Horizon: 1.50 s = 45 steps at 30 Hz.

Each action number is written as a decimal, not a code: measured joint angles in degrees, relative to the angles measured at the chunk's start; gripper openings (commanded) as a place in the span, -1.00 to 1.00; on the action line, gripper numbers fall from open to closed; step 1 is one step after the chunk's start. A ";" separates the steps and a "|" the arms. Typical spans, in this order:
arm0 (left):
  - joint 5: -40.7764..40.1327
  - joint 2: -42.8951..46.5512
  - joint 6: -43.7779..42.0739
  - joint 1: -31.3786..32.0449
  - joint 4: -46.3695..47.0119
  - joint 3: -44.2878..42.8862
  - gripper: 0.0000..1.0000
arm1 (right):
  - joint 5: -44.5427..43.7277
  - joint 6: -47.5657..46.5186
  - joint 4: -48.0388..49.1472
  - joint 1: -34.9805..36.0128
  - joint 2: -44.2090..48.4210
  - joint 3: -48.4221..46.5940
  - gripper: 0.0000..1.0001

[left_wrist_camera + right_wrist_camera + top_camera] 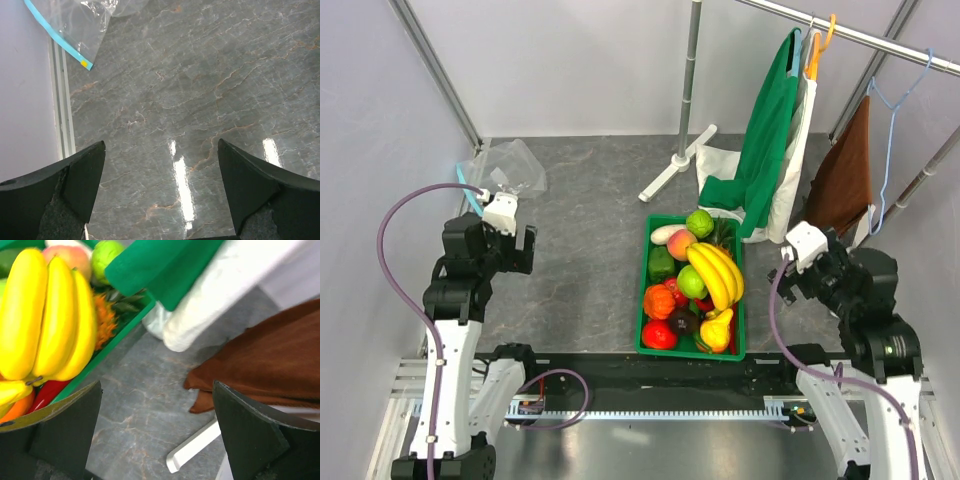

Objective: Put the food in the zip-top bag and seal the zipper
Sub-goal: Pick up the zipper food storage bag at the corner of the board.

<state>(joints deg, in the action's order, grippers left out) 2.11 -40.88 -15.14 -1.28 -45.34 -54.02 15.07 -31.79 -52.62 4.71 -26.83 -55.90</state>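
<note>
Green crate point(643, 300): we see it standing on the grey marbled table point(580, 260), between the two arms and nearer the right one.
Food point(692, 285): all of it lies in the crate. A yellow banana bunch point(717, 272) sits on top with a green apple point(692, 282) touching it, and a red piece point(660, 335) and a dark piece point(682, 321) lie at the near end.
Zip-top bag point(510, 165): it lies crumpled at the far left corner of the table, well apart from the crate.
Zipper point(57, 37): it is a light-blue strip along the bag's left edge, beside the wall. We cannot tell whether it is pressed closed.
Left gripper point(160, 145): its fingers are spread wide with nothing between them, over bare table on the near side of the bag.
Right gripper point(156, 385): its fingers are wide apart and empty, over the table just right of the crate.
Hanging cloths: green point(765, 140), white point(798, 170) and brown point(845, 175) pieces hang from a rail at the far right. The green and white ones reach the table by the crate's far end.
</note>
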 measured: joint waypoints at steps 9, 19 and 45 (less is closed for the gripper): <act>0.94 -4.66 2.32 0.00 0.04 -1.81 1.00 | 7.65 -1.68 -1.86 0.24 -15.61 -1.46 0.96; 0.09 -20.68 -0.72 0.00 2.43 -7.67 0.99 | 0.15 -0.52 1.53 26.60 -29.38 -7.78 0.96; 8.50 -77.13 -27.19 -16.76 25.14 -32.00 0.48 | -4.42 13.66 17.81 36.72 -49.99 -22.88 0.96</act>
<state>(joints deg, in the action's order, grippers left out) 10.61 -118.02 -42.33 -18.04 -20.21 -86.02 10.66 -18.13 -34.81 41.43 -76.82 -78.78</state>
